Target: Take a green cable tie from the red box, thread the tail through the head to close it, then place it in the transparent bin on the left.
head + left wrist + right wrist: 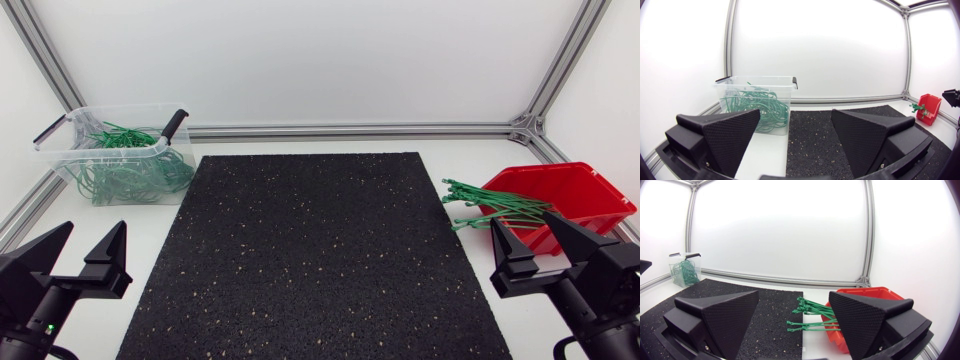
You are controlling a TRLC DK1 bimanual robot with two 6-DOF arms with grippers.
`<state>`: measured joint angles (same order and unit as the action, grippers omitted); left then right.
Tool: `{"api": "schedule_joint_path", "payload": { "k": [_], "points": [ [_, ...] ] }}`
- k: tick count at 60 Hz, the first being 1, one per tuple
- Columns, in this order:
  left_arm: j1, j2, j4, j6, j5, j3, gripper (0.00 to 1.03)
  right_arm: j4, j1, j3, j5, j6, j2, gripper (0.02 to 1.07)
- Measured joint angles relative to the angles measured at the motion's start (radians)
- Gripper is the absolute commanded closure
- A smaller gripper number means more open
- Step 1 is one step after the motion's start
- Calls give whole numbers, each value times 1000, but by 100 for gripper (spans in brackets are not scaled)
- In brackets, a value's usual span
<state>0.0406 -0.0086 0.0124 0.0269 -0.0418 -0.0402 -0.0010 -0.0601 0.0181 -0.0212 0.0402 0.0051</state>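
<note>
The black mat (310, 260) of rough, pale-flecked granular rubber is matt, the white tabletop (470, 150) smooth, the transparent bin (60, 160), red box (590, 190) and thin green cable ties (495, 208) smooth plastic with a slight gloss, and the left gripper (796, 117) and right gripper (794, 297) matt black, finely dimpled

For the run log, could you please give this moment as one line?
left claw open; right claw open; green cable ties in red box; none held

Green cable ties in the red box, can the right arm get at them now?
Probably yes: the open right claw sits beside the green cable ties, which jut from the red box with nothing between.
</note>
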Motion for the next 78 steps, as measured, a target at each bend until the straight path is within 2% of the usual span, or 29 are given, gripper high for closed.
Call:
{"api": "schedule_joint_path", "payload": {
  "k": [33, 41, 57, 68, 78],
  "points": [
    [0, 0, 0, 0, 0, 0, 4, 0, 0, 0, -1, 0, 0, 5],
    [0, 0, 0, 0, 0, 0, 4, -39, 0, 35, -4, 1, 11, 5],
    [0, 0, 0, 0, 0, 0, 4, -115, 19, 306, -5, 1, 255, 6],
    [0, 0, 0, 0, 0, 0, 4, -231, 85, 509, -13, 5, 432, 6],
    [-1, 0, 0, 0, 0, 0, 4, -335, 160, 680, -96, 51, 602, 10]
  ]
}}
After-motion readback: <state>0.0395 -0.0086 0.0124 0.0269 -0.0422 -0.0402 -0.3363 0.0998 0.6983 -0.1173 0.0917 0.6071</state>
